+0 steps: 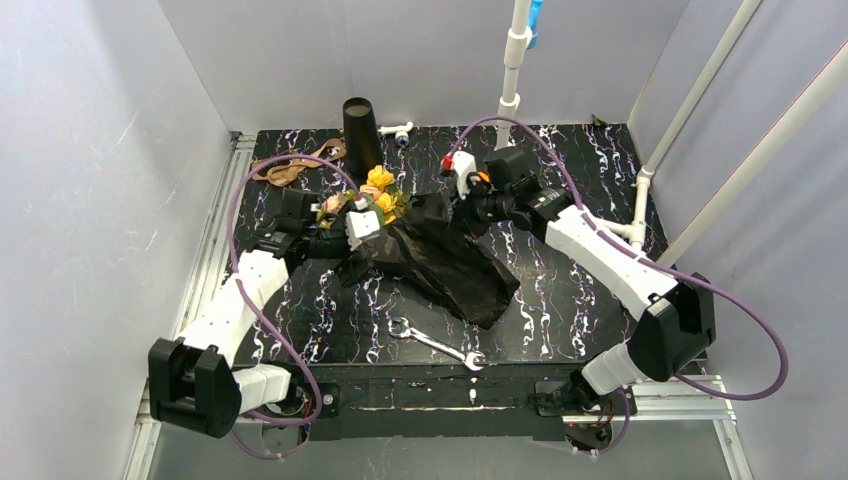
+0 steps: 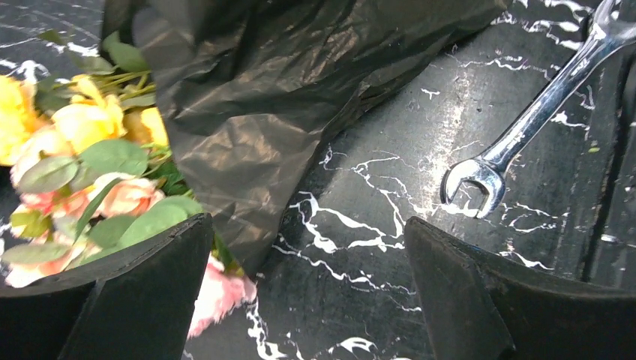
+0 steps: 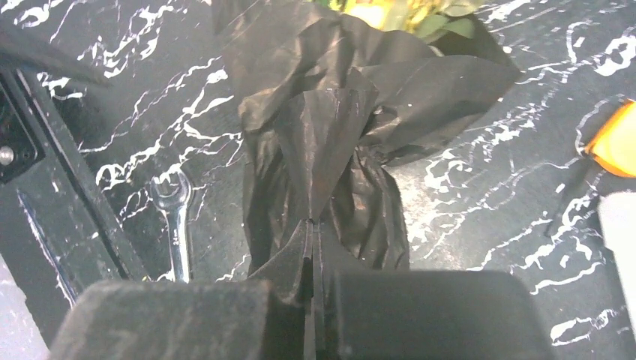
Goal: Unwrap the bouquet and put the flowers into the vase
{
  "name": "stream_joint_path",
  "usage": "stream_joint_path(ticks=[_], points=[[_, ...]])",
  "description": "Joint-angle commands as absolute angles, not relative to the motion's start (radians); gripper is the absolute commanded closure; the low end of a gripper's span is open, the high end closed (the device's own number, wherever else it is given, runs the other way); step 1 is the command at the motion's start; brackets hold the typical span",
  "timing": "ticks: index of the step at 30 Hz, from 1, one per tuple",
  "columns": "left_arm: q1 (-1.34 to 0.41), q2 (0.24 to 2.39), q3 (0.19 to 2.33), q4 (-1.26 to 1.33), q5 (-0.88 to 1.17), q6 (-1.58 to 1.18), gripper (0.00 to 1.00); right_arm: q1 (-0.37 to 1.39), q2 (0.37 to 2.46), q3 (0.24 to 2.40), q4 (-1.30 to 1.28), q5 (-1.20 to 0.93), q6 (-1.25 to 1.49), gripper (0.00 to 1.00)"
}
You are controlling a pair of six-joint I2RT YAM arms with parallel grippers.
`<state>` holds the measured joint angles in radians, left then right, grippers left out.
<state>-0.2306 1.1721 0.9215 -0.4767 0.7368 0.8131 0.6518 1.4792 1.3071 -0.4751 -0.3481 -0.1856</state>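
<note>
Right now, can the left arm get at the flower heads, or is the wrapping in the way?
Probably yes. The left fingers stand open right beside the flowers, whose heads lie bare outside the black wrapping paper. The paper is pinched in the right fingers, clear of the heads.

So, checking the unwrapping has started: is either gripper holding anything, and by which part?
The right gripper pinches a raised fold of the wrapping paper. The left gripper is open beside the flowers, holding nothing.

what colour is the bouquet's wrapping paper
Black wrapping paper, clearest in the right wrist view.
</note>
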Motion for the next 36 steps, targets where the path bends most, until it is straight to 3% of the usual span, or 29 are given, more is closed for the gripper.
stream_joint_path(ticks=[1,4,11,20,24,36], points=[[-0.315,1.237,0.885,-0.366,0.665,0.908,0.00,0.587,1.435,1.360,-0.440,-0.368,-0.129,0.99],[-0.359,1.295,0.864,-0.246,0.602,0.907,0.08,0.548,1.445,1.363,-0.459,-0.367,-0.121,0.99],[-0.412,1.444,0.824,-0.095,0.499,1.012,0.12,0.473,1.462,1.378,-0.447,-0.316,-0.132,0.99],[-0.400,1.518,0.839,-0.311,0.427,1.094,0.58,0.387,1.500,1.339,-0.405,-0.064,-0.311,0.99],[-0.392,1.495,0.810,-0.345,0.410,1.113,0.71,0.376,1.529,1.291,-0.343,0.025,-0.377,0.99],[-0.261,1.437,0.810,-0.451,0.424,1.168,0.80,0.339,1.666,1.279,-0.291,0.171,-0.476,0.99]])
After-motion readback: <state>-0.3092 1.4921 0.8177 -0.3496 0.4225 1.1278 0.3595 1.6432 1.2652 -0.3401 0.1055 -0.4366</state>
